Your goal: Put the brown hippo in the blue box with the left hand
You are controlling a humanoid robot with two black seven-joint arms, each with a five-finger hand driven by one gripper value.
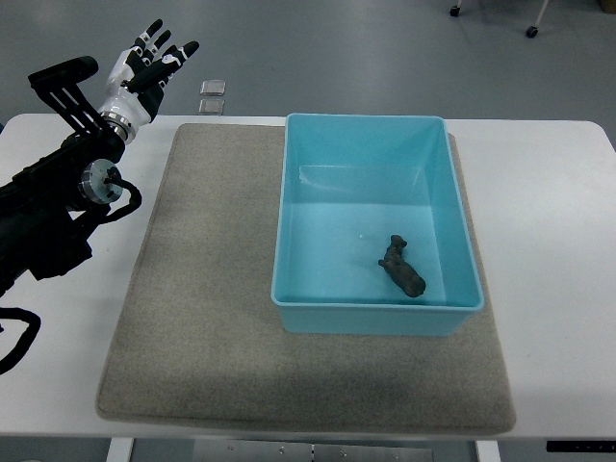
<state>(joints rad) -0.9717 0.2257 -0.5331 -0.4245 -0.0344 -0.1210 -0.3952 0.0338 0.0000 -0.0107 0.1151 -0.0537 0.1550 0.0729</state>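
Hippo (402,266) lies inside the blue box (370,130), near-right part, so placement looks done; left robot hand (152,60) hovers far-left, fingers spread, empty.

You see: box (289,241) smooth glossy blue plastic, floor reflecting light | hippo (402,267) matt dark brown, looks like moulded plastic | mat (202,318) coarse grey cloth, felt-like | table (549,192) smooth white, faint sheen | left hand (146,63) glossy white and black plastic shells
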